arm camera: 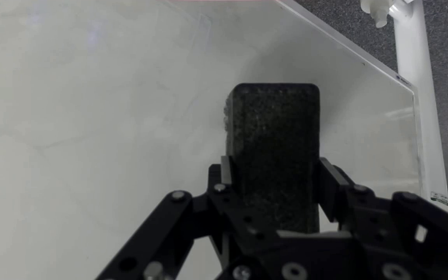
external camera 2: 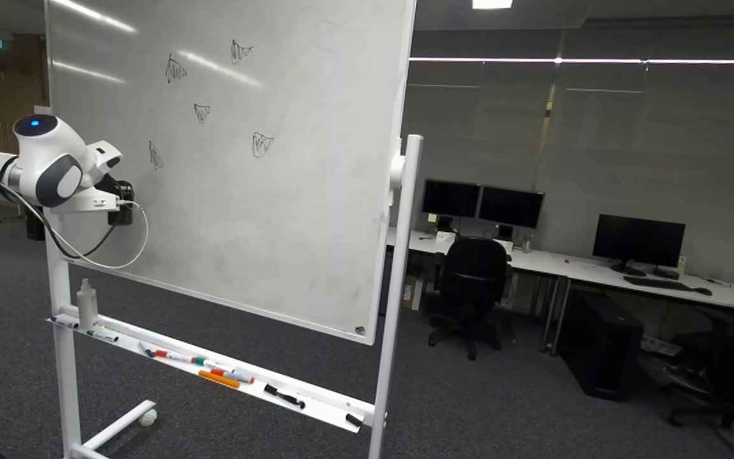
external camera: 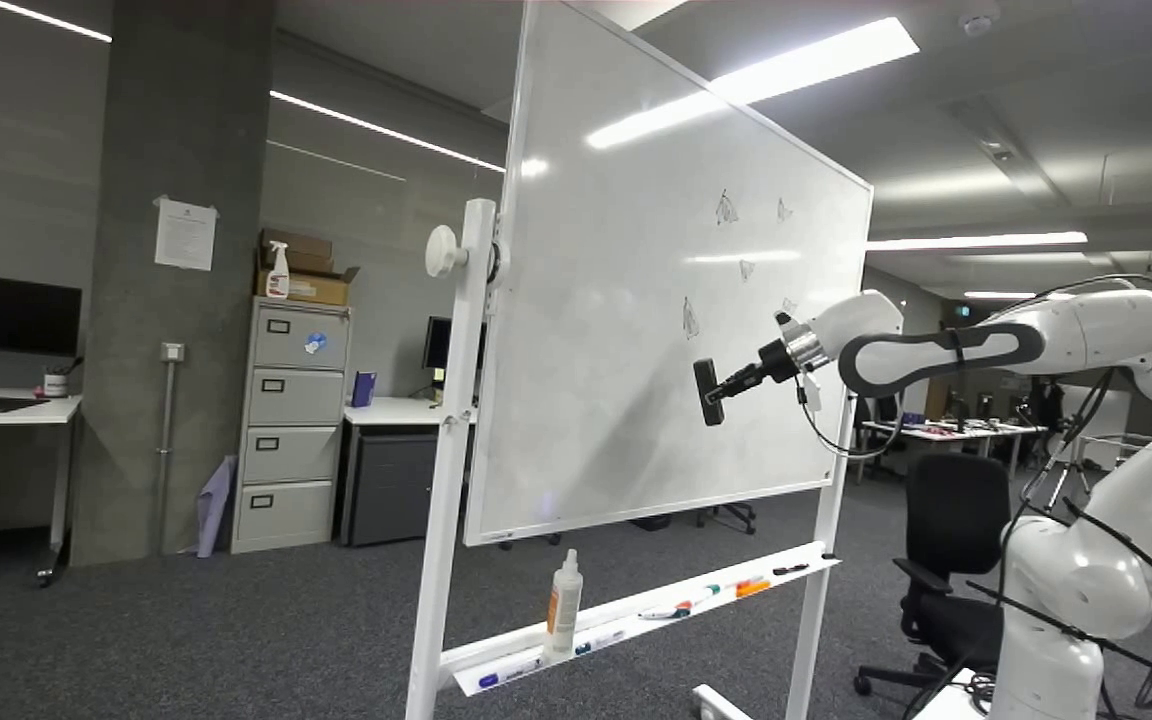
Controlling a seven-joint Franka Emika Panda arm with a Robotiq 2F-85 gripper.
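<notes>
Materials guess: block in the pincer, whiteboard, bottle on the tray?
Black block: maybe foam or felt, matte; speckled face, ragged edge.
Whiteboard: smooth coated panel, apparently glossy, since it mirrors the ceiling lights; can't tell what's underneath.
Bottle: likely translucent plastic, judging by its cloudy body; finish unclear.

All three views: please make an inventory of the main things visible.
Eraser: 1, black, in the claw
Whiteboard: 1, white, on a stand
Scribbles: 5, black, on the whiteboard
Tray: 1, white, below the whiteboard
Bottle: 1, whitish, on the tray
Pens: several, mixed colours, on the tray
Cabinet: 1, grey, beside the pillar
Spray bottle: 1, white, on the cabinet
Boxes: at least 2, brown, on the cabinet
Desks: several, white, in the background
Monitors: at least 3, black, on the desks
Chairs: several, black, in the background
Arm: 1, mostly white, before the whiteboard
Claw: 1, black, closed on the eraser
</notes>
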